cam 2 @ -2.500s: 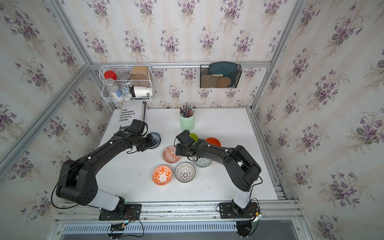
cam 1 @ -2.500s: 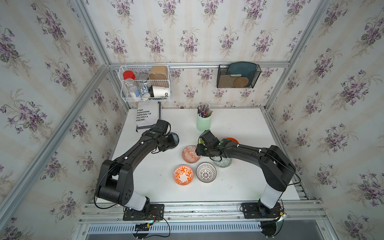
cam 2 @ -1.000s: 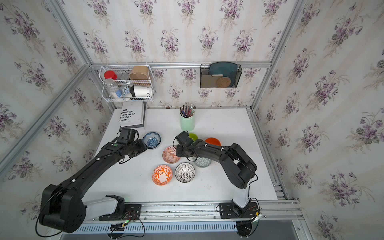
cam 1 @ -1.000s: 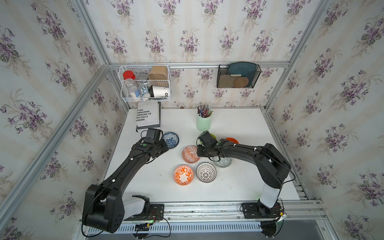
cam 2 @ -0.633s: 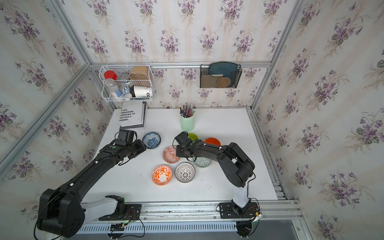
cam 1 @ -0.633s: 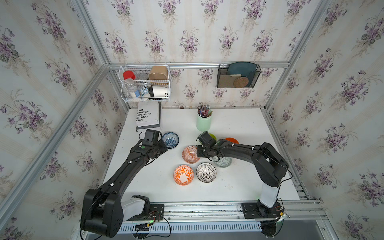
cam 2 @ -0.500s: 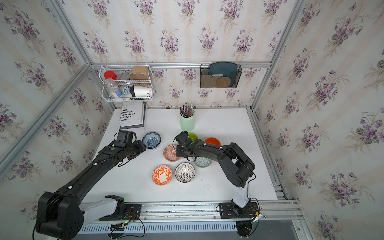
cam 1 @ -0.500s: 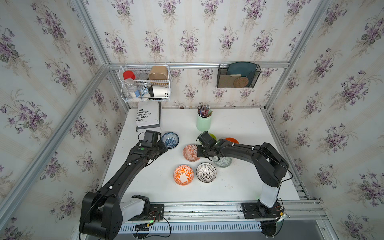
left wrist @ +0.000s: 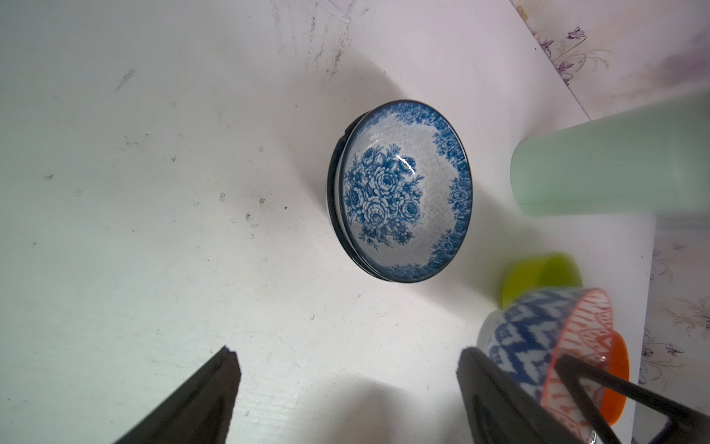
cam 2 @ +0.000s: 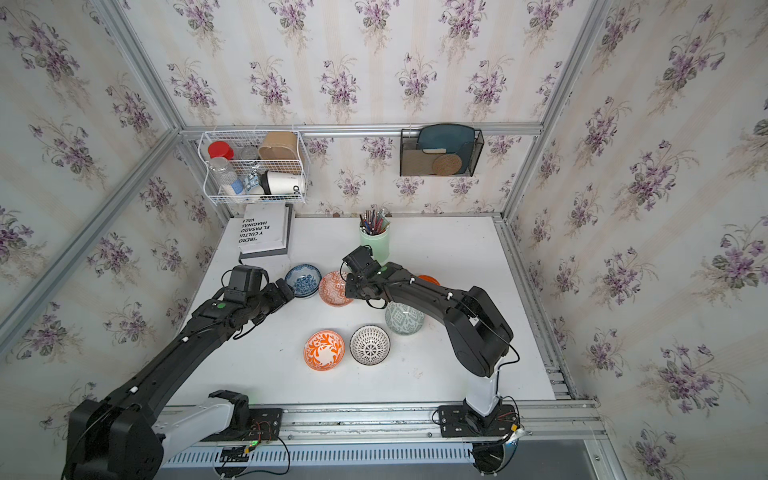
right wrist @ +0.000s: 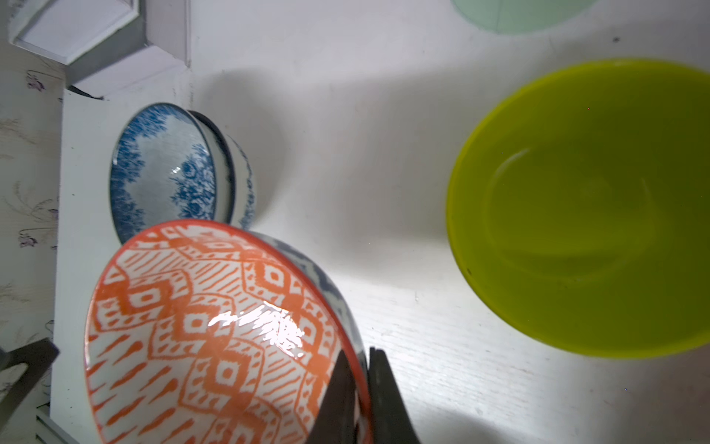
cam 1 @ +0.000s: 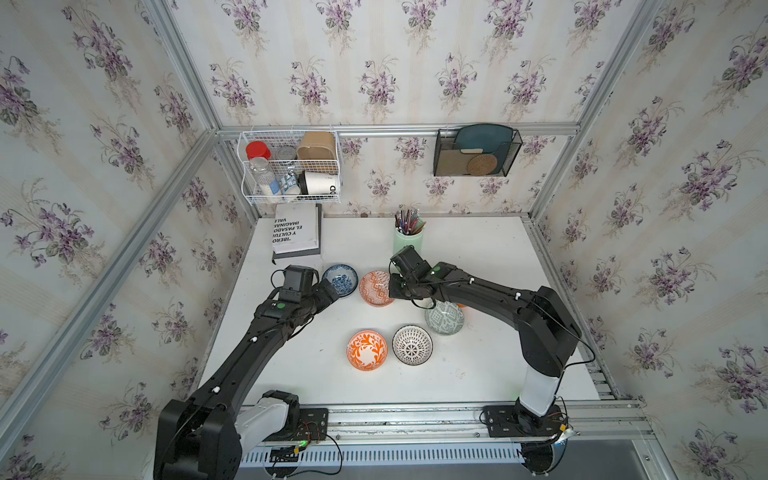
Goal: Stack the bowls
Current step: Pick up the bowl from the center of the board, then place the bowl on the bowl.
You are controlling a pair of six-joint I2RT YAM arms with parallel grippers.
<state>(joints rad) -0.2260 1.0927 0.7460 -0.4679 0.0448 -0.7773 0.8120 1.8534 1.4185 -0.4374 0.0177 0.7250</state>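
Observation:
Two blue floral bowls [cam 1: 340, 280] [cam 2: 303, 280] [left wrist: 399, 192] sit nested on the white table. My left gripper [cam 1: 332, 291] [left wrist: 345, 384] stands open and empty just in front of them. My right gripper [cam 1: 392, 286] [right wrist: 363, 384] is shut on the rim of the orange-white diamond bowl [cam 1: 375, 289] [cam 2: 333, 289] [right wrist: 215, 330], which is tilted beside the blue pair. Nearer the front are the grey-green bowl [cam 1: 444, 318], the black-white bowl [cam 1: 412, 345] and the orange-white floral bowl [cam 1: 367, 350]. The lime bowl [right wrist: 584, 207] and the orange bowl [cam 2: 428, 279] lie under the right arm.
A pale-green pen cup [cam 1: 408, 241] stands behind the right gripper. A book [cam 1: 296, 235] lies at the back left. A wire basket [cam 1: 291, 166] and a black rack [cam 1: 476, 151] hang on the back wall.
My left gripper has opened wide a little back from the blue bowls. My right gripper has shut on the orange-white diamond bowl's rim, and that bowl has tipped up and shifted toward the back.

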